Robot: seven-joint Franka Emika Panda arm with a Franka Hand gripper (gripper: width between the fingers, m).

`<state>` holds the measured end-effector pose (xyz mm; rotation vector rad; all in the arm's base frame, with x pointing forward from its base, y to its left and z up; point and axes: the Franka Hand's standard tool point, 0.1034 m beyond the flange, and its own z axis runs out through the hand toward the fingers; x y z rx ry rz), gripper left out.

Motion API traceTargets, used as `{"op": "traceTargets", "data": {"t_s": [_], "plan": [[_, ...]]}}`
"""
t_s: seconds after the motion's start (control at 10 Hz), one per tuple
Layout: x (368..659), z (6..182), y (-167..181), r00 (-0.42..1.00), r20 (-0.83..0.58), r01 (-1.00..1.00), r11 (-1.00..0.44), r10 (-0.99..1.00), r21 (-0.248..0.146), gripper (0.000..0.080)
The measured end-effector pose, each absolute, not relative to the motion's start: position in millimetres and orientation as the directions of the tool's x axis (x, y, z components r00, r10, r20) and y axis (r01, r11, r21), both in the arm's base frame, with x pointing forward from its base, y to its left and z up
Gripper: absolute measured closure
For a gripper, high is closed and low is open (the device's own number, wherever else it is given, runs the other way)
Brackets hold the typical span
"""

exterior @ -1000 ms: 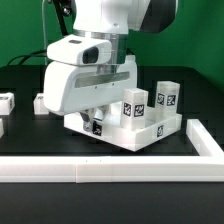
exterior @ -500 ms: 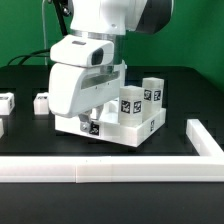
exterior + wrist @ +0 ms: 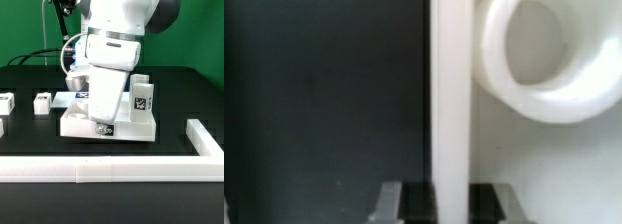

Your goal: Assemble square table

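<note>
The square table (image 3: 138, 128) slab lies flat on the black table (image 3: 190, 90), just behind the border rail (image 3: 100, 168). I'd guess stiff, light, slick plastic, so the raised rim (image 3: 450, 90) is where to pinch. Two legs stand on it; a loose leg (image 3: 42, 101) waits toward the exterior view's left. My tool (image 3: 443, 204) is clamped on that rim, right over the slab's tagged edge.
</note>
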<state>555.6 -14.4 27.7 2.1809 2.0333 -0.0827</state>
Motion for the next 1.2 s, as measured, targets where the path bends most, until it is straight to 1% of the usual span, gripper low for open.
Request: {"op": "traceTargets", "data": {"t_s": [0.1, 0.3, 0.6, 0.7, 0.8, 1.0, 1.1, 1.2], "plan": [[559.3, 25.6, -10.0, 0.034, -0.156, 0.997, -0.023, 0.987, 0.073, 0.0738], [558.6, 24.9, -13.8, -0.062, -0.171, 0.996, 0.073, 0.983, 0.056, 0.0738], [557.9, 24.5, -19.9, -0.254, -0.200, 0.965, 0.262, 0.946, 0.019, 0.0738], [558.0, 24.5, -18.8, -0.273, -0.205, 0.960, 0.281, 0.940, 0.012, 0.0738], [560.6, 25.8, -4.4, -0.316, -0.211, 0.947, 0.321, 0.925, -0.014, 0.0738], [573.2, 27.2, 16.2, -0.498, -0.207, 0.867, 0.491, 0.842, -0.087, 0.0738], [576.4, 25.8, 20.7, -0.550, -0.202, 0.835, 0.541, 0.810, -0.105, 0.0738], [575.6, 24.9, 17.4, -0.587, -0.201, 0.809, 0.577, 0.784, -0.114, 0.0738]]}}
